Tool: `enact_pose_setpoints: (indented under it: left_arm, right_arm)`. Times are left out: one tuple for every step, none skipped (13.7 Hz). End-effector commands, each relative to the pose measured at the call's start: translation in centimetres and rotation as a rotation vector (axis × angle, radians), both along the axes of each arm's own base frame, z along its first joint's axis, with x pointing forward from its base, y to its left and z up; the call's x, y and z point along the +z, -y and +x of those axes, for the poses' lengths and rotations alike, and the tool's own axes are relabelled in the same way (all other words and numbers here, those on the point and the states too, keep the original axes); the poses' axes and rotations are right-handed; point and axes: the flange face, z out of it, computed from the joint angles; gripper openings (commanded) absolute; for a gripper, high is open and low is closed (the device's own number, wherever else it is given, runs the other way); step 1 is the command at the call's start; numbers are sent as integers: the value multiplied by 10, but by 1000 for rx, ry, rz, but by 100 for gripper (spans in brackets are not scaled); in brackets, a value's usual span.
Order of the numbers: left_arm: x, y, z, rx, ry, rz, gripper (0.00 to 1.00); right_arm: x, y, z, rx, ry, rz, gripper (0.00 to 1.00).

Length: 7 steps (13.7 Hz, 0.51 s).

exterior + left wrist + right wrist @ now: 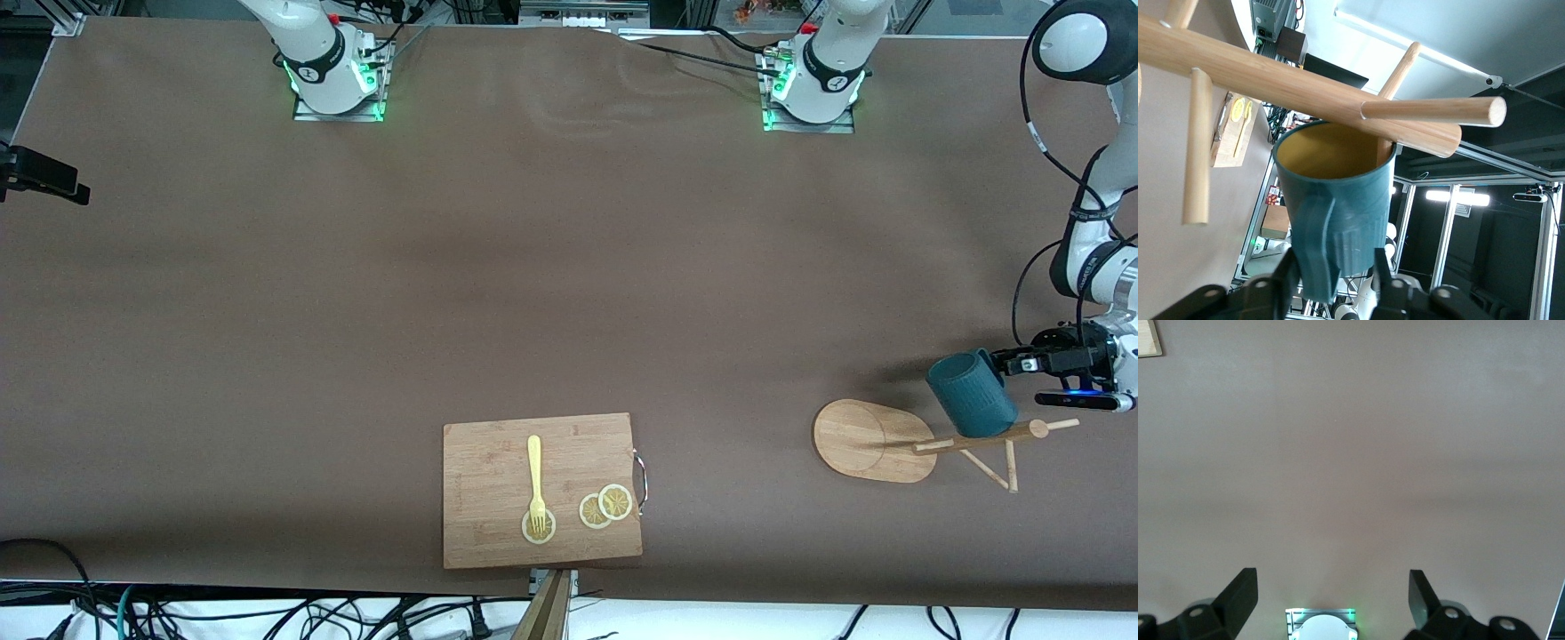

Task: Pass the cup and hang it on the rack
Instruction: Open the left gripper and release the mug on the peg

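The dark teal cup [971, 394] is up in the air, tilted, its yellow inside facing the rack's post [978, 436]. My left gripper [1011, 361] is opening on the cup at its bottom end, by the handle. In the left wrist view the cup [1351, 200] sits between the fingers [1280, 270], mouth against the post [1285, 80], with one peg [1395, 87] reaching to its rim. The rack's oval base [867, 439] lies toward the left arm's end of the table. My right gripper [1331, 581] is open and empty over bare table, and is at the left edge of the front view.
A rectangular wooden cutting board [484, 471] lies near the front camera's edge, with a yellow fork [534, 480] and lemon slices [605, 507] on it. My right gripper [43, 176] juts in at the right arm's end. The bases [333, 67] of two other arms stand farthest from the camera.
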Motion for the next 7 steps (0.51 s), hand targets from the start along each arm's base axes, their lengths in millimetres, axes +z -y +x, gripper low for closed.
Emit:
enact_pose_setpoints:
  left_arm:
    - [3,-5,3,-8,17,0,100]
    - [3,-6,1,-24,11,23,100]
    - [6,-7,1,-48,10,61,100]
    - [17,-13,3,-79,25,134,100]
    - [26,-19,4,-131,33,230,100]
    - [35,-22,3,-174,36,310,100]
    - [38,-25,1,-208,27,365,100]
  right_arm:
    - [2,1,-3,-2,10,16,100]
    - [1,1,-3,-2,9,15,100]
    - [2,1,-3,-2,10,16,100]
    - [2,1,-3,-2,10,16,100]
    - [2,1,-3,-2,10,16,100]
    - [2,1,-3,-2,10,15,100]
    - [2,1,-3,-2,10,16,100]
